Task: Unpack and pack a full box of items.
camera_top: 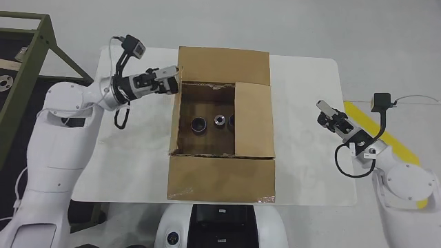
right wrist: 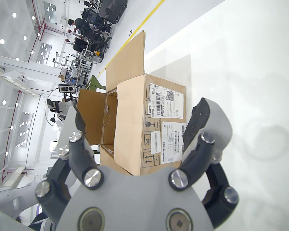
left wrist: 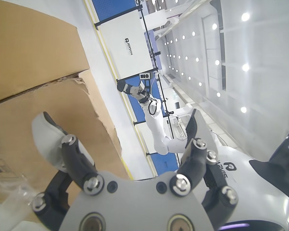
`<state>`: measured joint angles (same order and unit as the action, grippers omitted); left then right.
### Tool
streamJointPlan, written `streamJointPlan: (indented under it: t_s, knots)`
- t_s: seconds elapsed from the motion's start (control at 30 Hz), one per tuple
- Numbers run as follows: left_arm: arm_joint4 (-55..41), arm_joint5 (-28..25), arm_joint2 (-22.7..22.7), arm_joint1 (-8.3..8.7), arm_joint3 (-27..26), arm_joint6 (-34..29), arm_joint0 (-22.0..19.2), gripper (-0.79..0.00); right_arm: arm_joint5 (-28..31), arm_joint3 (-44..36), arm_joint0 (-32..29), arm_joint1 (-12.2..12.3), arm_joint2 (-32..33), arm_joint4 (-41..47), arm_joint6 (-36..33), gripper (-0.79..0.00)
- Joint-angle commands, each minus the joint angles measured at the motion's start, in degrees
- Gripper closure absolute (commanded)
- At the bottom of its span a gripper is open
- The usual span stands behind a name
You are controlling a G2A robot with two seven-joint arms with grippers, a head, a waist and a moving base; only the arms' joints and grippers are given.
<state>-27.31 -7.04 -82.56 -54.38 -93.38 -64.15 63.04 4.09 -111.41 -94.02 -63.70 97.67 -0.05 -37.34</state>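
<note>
A brown cardboard box (camera_top: 251, 120) stands in the middle of the white table with its front and back flaps folded out and its right flap folded in over the opening. Inside on its floor lie a dark round metal part, a shiny one beside it, and a third partly hidden. My left gripper (camera_top: 172, 81) is open at the box's left flap (left wrist: 38, 54), holding nothing. My right gripper (camera_top: 325, 116) is open too, hovering above the table to the right of the box, apart from it. The right wrist view faces the box's labelled side wall (right wrist: 163, 123).
The white table (camera_top: 310, 172) has bare room on either side of the box. A green metal frame (camera_top: 27, 48) stands off the table's left end. Yellow floor tape (camera_top: 386, 131) runs under the right arm.
</note>
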Motion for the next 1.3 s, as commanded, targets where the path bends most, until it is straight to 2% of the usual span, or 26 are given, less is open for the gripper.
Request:
streamJointPlan:
  t_s: [0.0,0.33,0.57,1.07,1.27]
  knots:
    - [1.0,0.5,1.9,-0.18,0.0,0.0,-1.2,-0.785,0.0,0.0,0.0,0.0,0.0,0.0,0.0,-0.785]
    - [7.6,1.2,10.8,-1.25,1.0,1.9,-4.3,-0.785,0.0,0.0,0.0,0.0,0.0,0.0,0.0,-0.785]
    - [10.1,1.7,12.5,-1.41,0.9,3.5,-3.6,-0.785,0.0,0.0,0.0,0.0,0.0,0.0,0.0,-0.785]
    - [14.7,2.6,11.0,-0.94,0.5,5.9,-2.3,-0.785,0.0,0.0,0.0,0.0,0.0,0.0,0.0,-0.785]
    - [9.8,2.2,6.4,-0.51,1.5,6.6,-2.0,-0.785,0.0,0.0,0.0,0.0,0.0,0.0,0.0,-0.785]
